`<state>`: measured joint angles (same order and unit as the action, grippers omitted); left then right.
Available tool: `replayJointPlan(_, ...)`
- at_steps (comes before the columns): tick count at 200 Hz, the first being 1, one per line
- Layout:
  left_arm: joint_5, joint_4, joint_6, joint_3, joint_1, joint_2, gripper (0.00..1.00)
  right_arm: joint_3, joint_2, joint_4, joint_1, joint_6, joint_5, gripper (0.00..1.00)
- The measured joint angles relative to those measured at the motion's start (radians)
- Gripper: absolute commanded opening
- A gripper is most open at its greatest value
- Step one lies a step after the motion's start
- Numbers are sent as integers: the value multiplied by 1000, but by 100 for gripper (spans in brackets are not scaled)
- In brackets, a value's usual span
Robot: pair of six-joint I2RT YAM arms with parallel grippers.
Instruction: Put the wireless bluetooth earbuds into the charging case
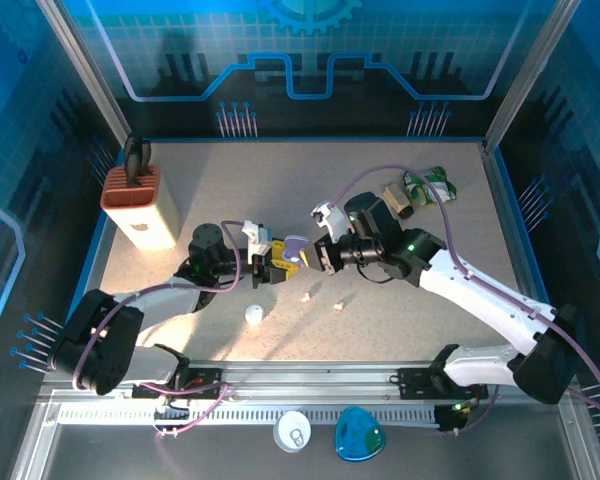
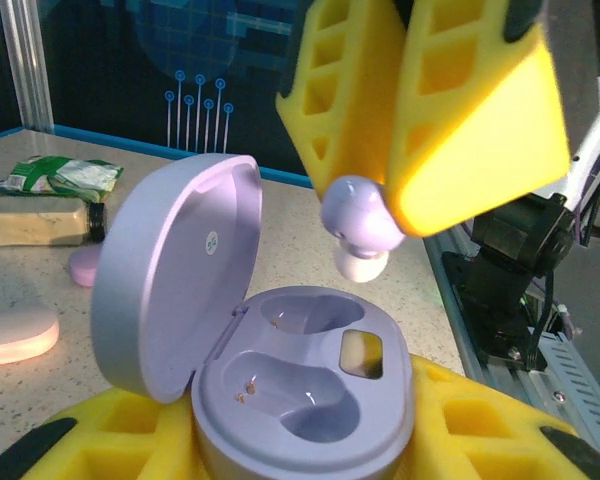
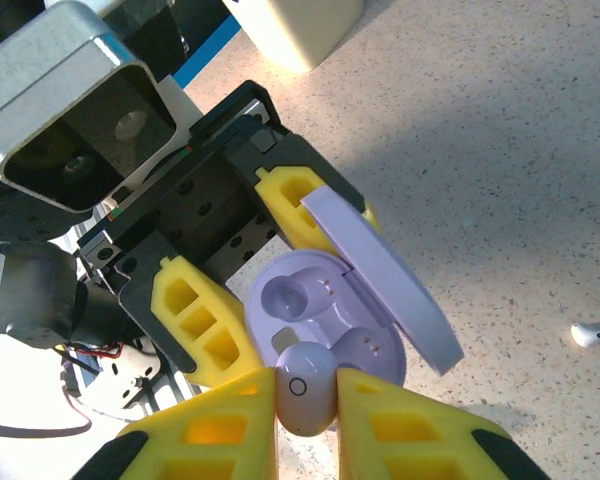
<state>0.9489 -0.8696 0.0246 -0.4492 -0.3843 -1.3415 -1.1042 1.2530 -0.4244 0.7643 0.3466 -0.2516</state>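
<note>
A lilac charging case (image 2: 310, 390) sits between the yellow fingers of my left gripper (image 2: 300, 445), which is shut on it. Its lid (image 2: 170, 280) stands open and both wells are empty. My right gripper (image 3: 306, 400) is shut on a lilac earbud (image 3: 306, 388), held just above the case (image 3: 320, 300) and not touching it. From the left wrist the earbud (image 2: 360, 225) hangs white tip down over the far well. In the top view both grippers (image 1: 270, 262) (image 1: 317, 255) meet at the case (image 1: 293, 247) mid-table. Two white earbuds (image 1: 306, 296) (image 1: 338, 305) lie in front.
A cream holder with a terracotta top (image 1: 140, 205) stands at the back left. A small bottle (image 1: 398, 197) and a green packet (image 1: 435, 182) lie at the back right. A pink case (image 2: 18, 335) rests on the table. A small white piece (image 1: 254, 314) lies near the front.
</note>
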Motion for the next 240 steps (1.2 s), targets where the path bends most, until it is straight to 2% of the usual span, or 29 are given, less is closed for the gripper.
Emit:
replayJointPlan(89, 1, -26, -22, 0, 0, -2, 30, 0, 47, 15, -8, 5, -31, 22)
replayJointPlan(157, -22, -26, -21, 0, 0, -2, 30, 0, 41, 13, -8, 21, -18, 49)
replayJointPlan(210, -28, -35, -18, 0, 5, 0, 30, 85, -121, 80, -56, 22, 5, 56)
replayJointPlan(240, -33, -63, -19, 0, 16, 0, 30, 202, -234, 167, -163, 76, 39, 59)
